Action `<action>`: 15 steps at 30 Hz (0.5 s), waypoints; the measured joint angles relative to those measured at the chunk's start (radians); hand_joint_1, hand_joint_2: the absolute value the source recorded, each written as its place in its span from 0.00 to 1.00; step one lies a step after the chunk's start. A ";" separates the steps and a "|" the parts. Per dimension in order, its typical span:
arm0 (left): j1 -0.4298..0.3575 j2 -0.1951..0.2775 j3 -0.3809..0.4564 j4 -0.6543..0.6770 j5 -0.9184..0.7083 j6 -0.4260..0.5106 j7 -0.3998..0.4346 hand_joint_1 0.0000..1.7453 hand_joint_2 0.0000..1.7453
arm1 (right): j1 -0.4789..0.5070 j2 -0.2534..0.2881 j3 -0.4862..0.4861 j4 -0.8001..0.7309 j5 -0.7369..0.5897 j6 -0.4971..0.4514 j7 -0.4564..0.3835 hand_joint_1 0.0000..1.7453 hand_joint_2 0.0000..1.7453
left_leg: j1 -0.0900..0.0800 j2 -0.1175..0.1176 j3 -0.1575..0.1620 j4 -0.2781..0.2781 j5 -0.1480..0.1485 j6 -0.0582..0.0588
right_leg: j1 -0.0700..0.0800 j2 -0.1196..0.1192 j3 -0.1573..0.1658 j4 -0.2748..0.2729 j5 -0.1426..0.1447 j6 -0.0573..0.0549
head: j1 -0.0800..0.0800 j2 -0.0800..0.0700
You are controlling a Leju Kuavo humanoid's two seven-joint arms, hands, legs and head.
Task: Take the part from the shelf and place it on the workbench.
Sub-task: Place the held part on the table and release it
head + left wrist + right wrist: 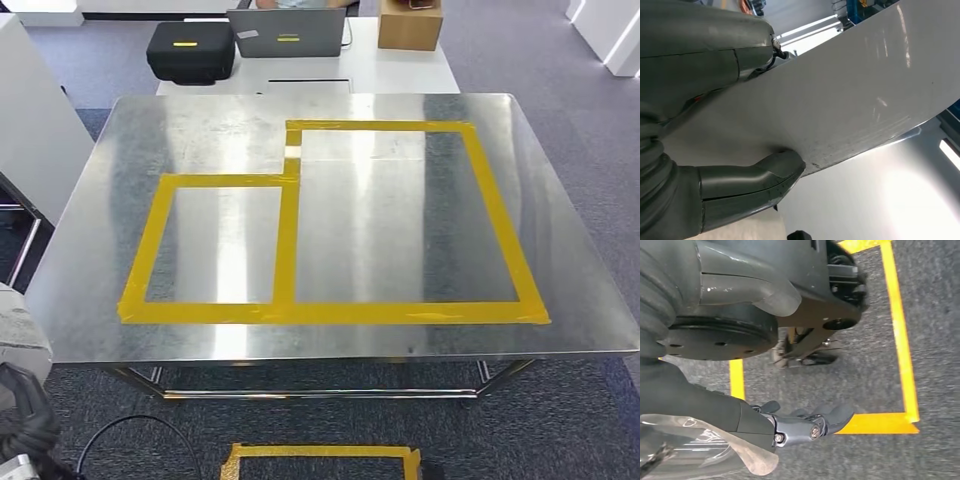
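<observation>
At the lower left of the head view the left hand [23, 420] shows beside the taped workbench [347, 110], its thumb and fingers [779, 167] clamped on the part [851, 100], a pale flat sheet, while the right hand [806, 425] hangs with fingers apart, holding nothing.

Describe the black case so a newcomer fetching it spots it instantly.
Beyond the far edge of the shiny metal workbench stands a white desk. On its left end sits the black rounded case, beside a grey laptop; its yellow label distinguishes it from the brown cardboard box.
</observation>
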State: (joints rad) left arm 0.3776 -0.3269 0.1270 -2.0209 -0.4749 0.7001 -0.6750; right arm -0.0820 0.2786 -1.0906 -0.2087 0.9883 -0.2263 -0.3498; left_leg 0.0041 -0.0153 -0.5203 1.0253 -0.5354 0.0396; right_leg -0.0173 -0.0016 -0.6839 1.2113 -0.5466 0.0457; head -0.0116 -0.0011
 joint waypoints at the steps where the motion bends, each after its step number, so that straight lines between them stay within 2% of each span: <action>1: 0.000 0.000 0.000 0.001 0.000 0.000 0.000 1.00 1.00 | 0.000 0.000 0.000 0.000 0.000 -0.001 0.000 0.00 1.00 | -0.002 -0.002 0.012 0.000 -0.011 -0.003 | 0.002 0.002 0.019 -0.061 0.041 -0.004 | 0.000 0.000; 2: 0.000 0.000 0.000 0.001 0.000 0.000 0.000 1.00 1.00 | -0.001 -0.001 0.000 0.000 0.001 -0.001 0.000 0.00 1.00 | -0.003 -0.004 0.020 0.001 -0.021 -0.008 | 0.003 0.004 0.043 -0.115 0.064 -0.008 | 0.000 0.000; 3: 0.000 0.000 0.000 0.002 0.000 0.000 0.000 1.00 1.00 | -0.001 -0.001 0.000 0.000 0.001 -0.001 0.000 0.00 1.00 | -0.004 -0.005 0.025 0.000 -0.028 -0.013 | 0.005 0.005 0.060 -0.148 0.069 -0.012 | -0.001 0.000; 6: 0.000 0.001 0.000 0.002 0.000 0.000 0.000 1.00 1.00 | -0.001 -0.002 0.000 0.000 0.001 -0.003 0.000 0.00 1.00 | -0.003 -0.006 0.032 -0.009 -0.038 -0.027 | 0.006 0.006 0.078 -0.170 0.054 -0.023 | -0.007 0.000; 8: 0.000 0.001 -0.001 0.002 0.001 0.000 0.000 1.00 1.00 | -0.001 -0.002 0.000 0.000 0.001 -0.003 -0.001 0.00 1.00 | -0.002 -0.001 0.023 0.023 -0.057 -0.039 | 0.000 0.004 0.091 -0.180 0.049 -0.032 | -0.010 0.000; 9: 0.000 0.002 -0.001 0.002 0.001 0.000 0.000 1.00 1.00 | -0.002 -0.002 0.000 0.000 0.001 -0.004 -0.001 0.00 1.00 | 0.000 0.002 0.001 0.069 -0.077 -0.046 | -0.002 0.002 0.100 -0.184 0.045 -0.037 | -0.012 0.000; 11: 0.000 0.002 0.000 0.003 0.001 0.000 0.000 1.00 1.00 | -0.002 -0.002 0.000 0.000 0.001 -0.004 0.000 0.00 1.00 | 0.004 0.004 -0.080 0.209 -0.122 -0.054 | -0.003 -0.002 0.116 -0.187 0.033 -0.041 | -0.014 0.000; 12: 0.000 0.002 0.000 0.004 0.002 0.000 0.000 1.00 1.00 | -0.001 -0.002 0.000 0.000 0.001 -0.004 0.000 0.00 1.00 | 0.007 0.005 -0.119 0.264 -0.129 -0.057 | -0.003 -0.002 0.124 -0.187 0.026 -0.041 | -0.013 0.000; 13: 0.001 0.002 0.000 0.007 0.001 0.000 0.000 1.00 1.00 | -0.001 -0.002 0.000 0.000 0.001 -0.006 0.001 0.00 1.00 | 0.009 0.005 -0.145 0.287 -0.116 -0.058 | -0.004 -0.003 0.134 -0.187 0.018 -0.040 | -0.013 0.000; 14: 0.001 0.002 0.000 0.009 0.001 0.000 0.000 1.00 1.00 | 0.000 -0.002 0.000 0.000 0.001 -0.008 0.002 0.00 1.00 | 0.010 0.006 -0.152 0.268 -0.078 -0.058 | -0.005 -0.002 0.147 -0.187 0.009 -0.038 | -0.013 0.000; 15: 0.001 0.002 0.000 0.013 0.000 0.000 0.000 1.00 1.00 | 0.000 -0.002 0.000 0.000 0.001 -0.010 0.003 0.00 1.00 | 0.011 0.007 -0.143 0.217 -0.026 -0.058 | -0.006 -0.001 0.160 -0.187 0.000 -0.035 | -0.013 0.000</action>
State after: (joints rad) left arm 0.3781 -0.3246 0.1267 -2.0083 -0.4746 0.7000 -0.6748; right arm -0.0822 0.2770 -1.0909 -0.2083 0.9895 -0.2359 -0.3469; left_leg 0.0152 -0.0084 -0.6632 1.2424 -0.5615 -0.0183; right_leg -0.0235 -0.0027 -0.5238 1.0243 -0.5467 0.0108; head -0.0249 -0.0011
